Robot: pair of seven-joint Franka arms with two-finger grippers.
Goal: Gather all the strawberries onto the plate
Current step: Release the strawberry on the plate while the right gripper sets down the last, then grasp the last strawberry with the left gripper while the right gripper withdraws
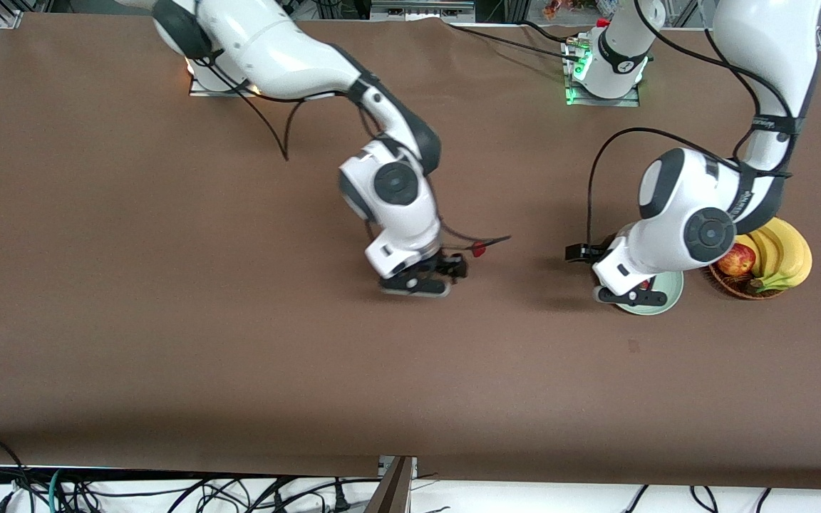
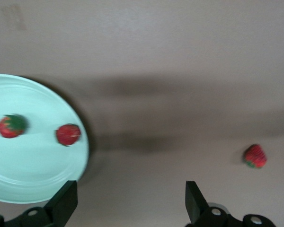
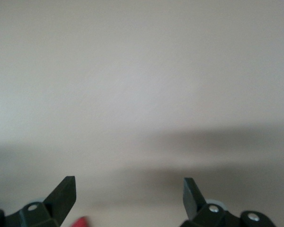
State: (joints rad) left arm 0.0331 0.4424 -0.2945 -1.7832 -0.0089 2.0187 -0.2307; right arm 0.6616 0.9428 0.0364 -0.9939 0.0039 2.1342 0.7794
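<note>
The pale mint plate [image 1: 669, 293] lies on the brown table near the left arm's end, mostly under the left arm. In the left wrist view the plate [image 2: 33, 161] holds two strawberries [image 2: 11, 126] [image 2: 68, 135]. My left gripper [image 1: 640, 296] is open and empty over the plate's edge [image 2: 128, 204]. The third strawberry [image 1: 478, 249] lies on the table mid-way along it, and shows in the left wrist view [image 2: 254, 156]. My right gripper [image 1: 435, 278] is open and empty, high beside that berry. Its red tip shows by one finger in the right wrist view [image 3: 81, 222].
A brown wicker basket [image 1: 738, 285] with a red apple [image 1: 736, 259] and bananas [image 1: 785, 255] stands beside the plate, toward the left arm's end. A small dark stain [image 1: 633, 346] marks the cloth nearer the camera than the plate. A black cable [image 1: 485, 242] trails by the third berry.
</note>
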